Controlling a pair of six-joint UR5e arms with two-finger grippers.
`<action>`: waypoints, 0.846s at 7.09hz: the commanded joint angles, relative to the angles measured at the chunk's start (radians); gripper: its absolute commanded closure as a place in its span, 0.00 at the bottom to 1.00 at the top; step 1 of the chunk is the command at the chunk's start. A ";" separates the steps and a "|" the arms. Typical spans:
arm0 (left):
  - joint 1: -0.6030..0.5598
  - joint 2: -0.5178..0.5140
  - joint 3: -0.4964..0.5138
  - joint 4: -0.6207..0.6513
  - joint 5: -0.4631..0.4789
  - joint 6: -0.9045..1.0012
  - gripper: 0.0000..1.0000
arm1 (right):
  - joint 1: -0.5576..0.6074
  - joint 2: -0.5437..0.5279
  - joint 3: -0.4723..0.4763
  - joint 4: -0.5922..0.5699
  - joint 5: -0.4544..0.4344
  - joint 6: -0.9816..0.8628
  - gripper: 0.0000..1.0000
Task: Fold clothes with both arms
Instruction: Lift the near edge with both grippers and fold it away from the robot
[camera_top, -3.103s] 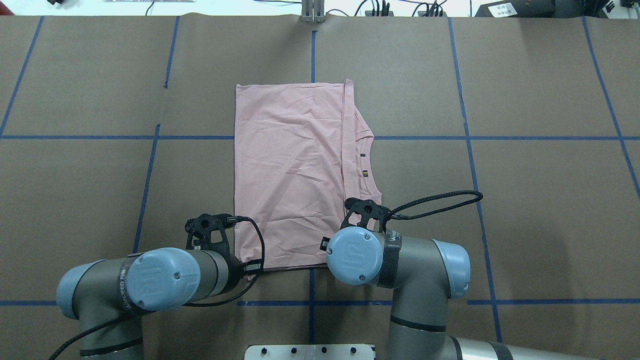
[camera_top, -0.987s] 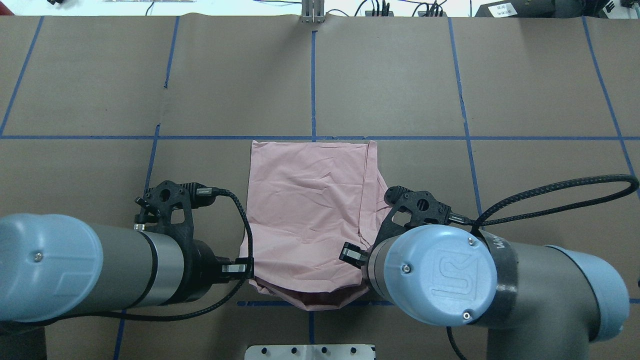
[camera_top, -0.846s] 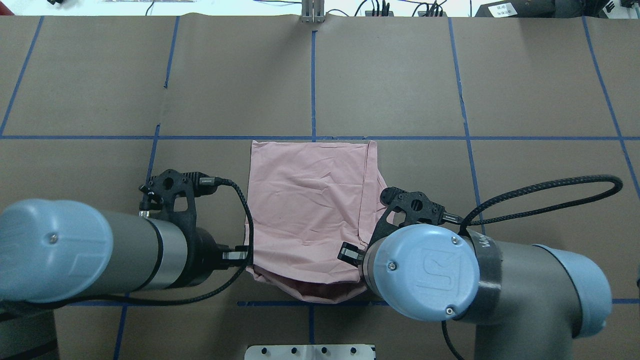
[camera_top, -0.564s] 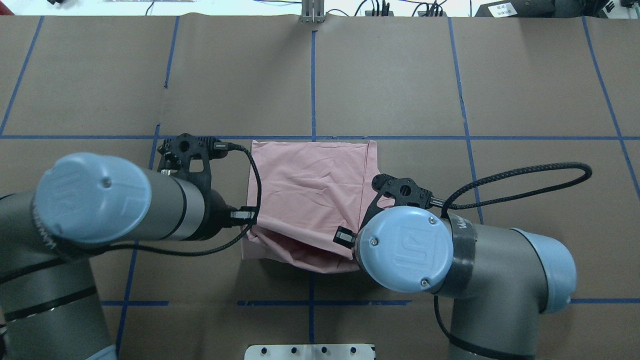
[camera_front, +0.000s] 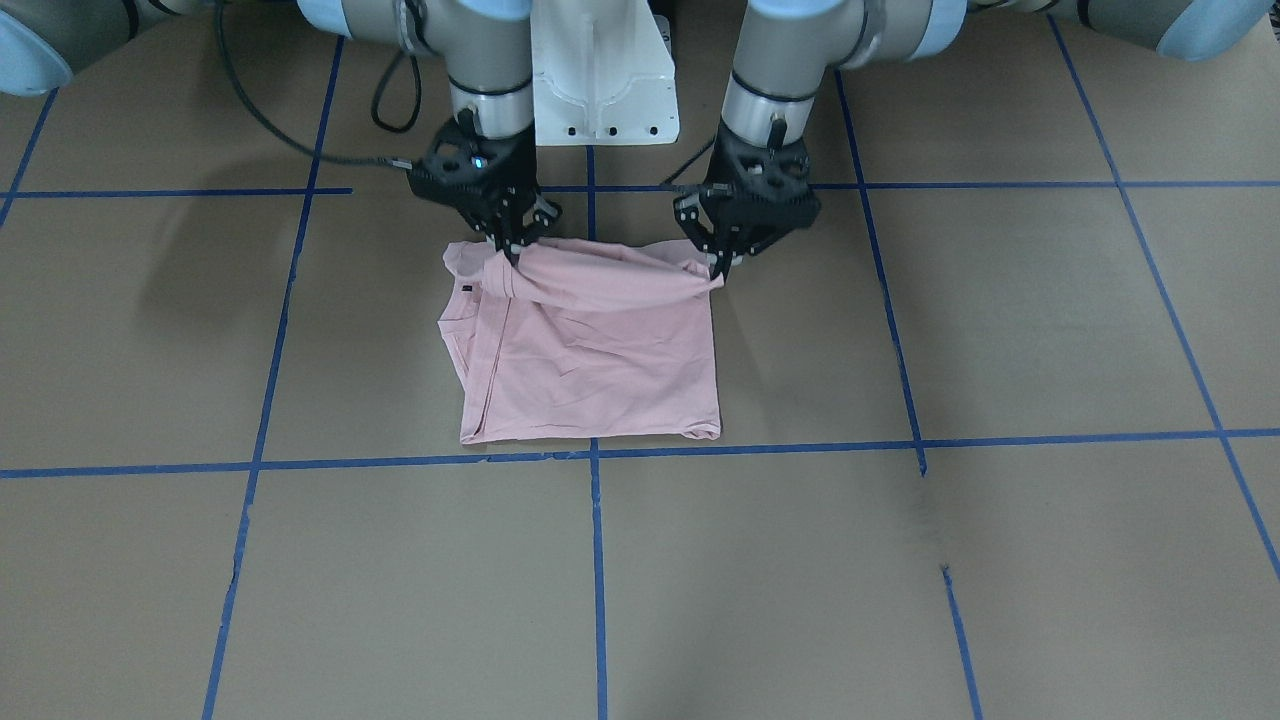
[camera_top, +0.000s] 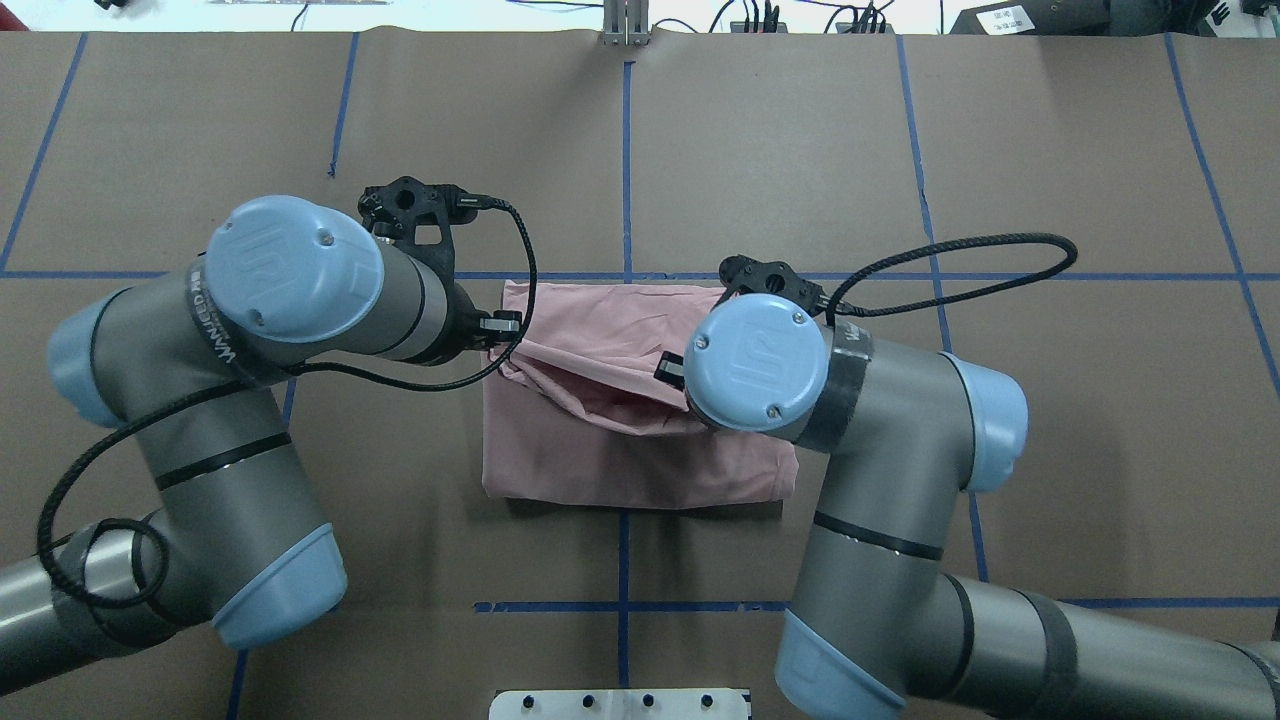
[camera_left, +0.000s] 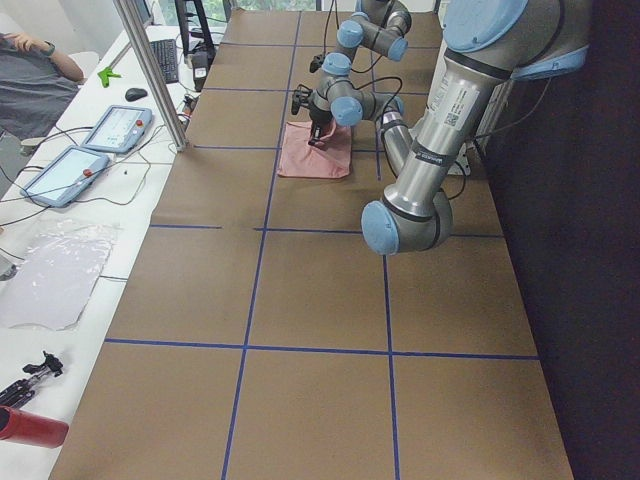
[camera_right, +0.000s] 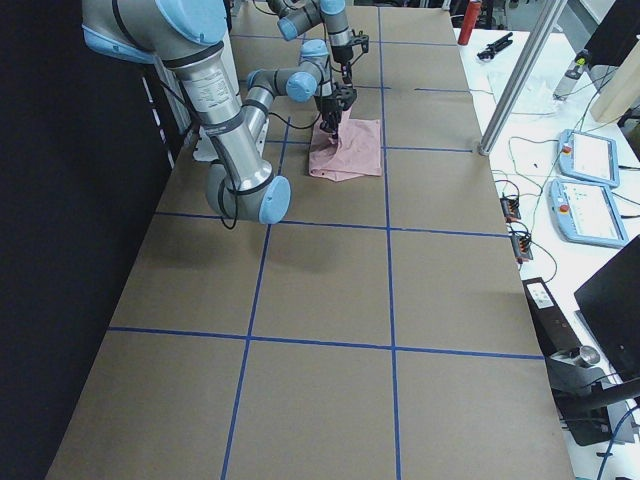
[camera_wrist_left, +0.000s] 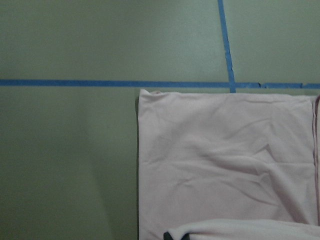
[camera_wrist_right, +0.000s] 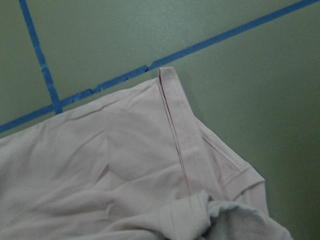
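The pale pink T-shirt (camera_front: 590, 350) lies folded on the brown table, with its edge nearest the robot lifted off the cloth below. My left gripper (camera_front: 718, 268) is shut on one corner of that lifted edge. My right gripper (camera_front: 510, 252) is shut on the other corner, beside the collar. The edge sags between them as a raised roll. In the overhead view the T-shirt (camera_top: 640, 470) shows, but both wrists hide the fingertips. Each wrist view looks down on flat pink cloth (camera_wrist_left: 225, 160) (camera_wrist_right: 125, 170) reaching to a blue tape line.
The white pedestal base (camera_front: 603, 80) stands just behind the grippers. Blue tape lines (camera_front: 595, 560) grid the brown table. A black cable (camera_top: 950, 260) loops out from the right wrist. A metal post (camera_left: 150, 70), tablets and a seated person are at the bench along the table's far side.
Both grippers have carried the shirt's near edge up and away from the robot, over the lower layer toward the far edge. Earlier the shirt lay flat and longer.
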 joint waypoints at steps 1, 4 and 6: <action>-0.023 -0.037 0.158 -0.115 0.002 0.024 1.00 | 0.063 0.078 -0.210 0.107 0.001 -0.042 1.00; -0.055 -0.057 0.301 -0.241 0.004 0.099 0.01 | 0.150 0.129 -0.476 0.306 0.026 -0.226 0.00; -0.119 -0.057 0.300 -0.256 -0.011 0.197 0.00 | 0.201 0.135 -0.472 0.311 0.143 -0.323 0.00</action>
